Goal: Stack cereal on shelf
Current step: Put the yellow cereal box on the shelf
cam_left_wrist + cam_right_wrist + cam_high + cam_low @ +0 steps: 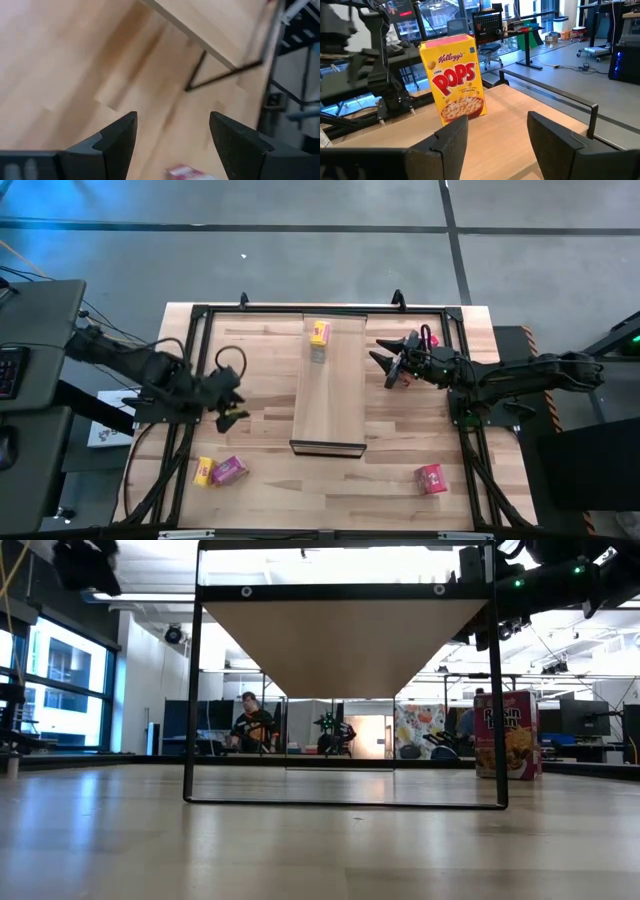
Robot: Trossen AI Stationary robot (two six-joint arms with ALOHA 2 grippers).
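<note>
Yellow Corn Pops box (456, 81) upright on pale shelf (335, 390), right pincer (496, 132) released, left pincer (172, 137) released

A grey floor (300, 260) crossed by dark seams surrounds the table – beyond it, bright windows (60, 690), desks (530, 37), a seated person (252, 725)

A robotics lab inside a big open-plan office: a butcher-block table (330, 480) ringed by a black metal frame (190, 360) carries two dark robot arms, and past it stand desks with monitors (487, 22), office chairs, tall windows (60, 690) and a person (250, 725) seated at a workstation on polished concrete floor
</note>
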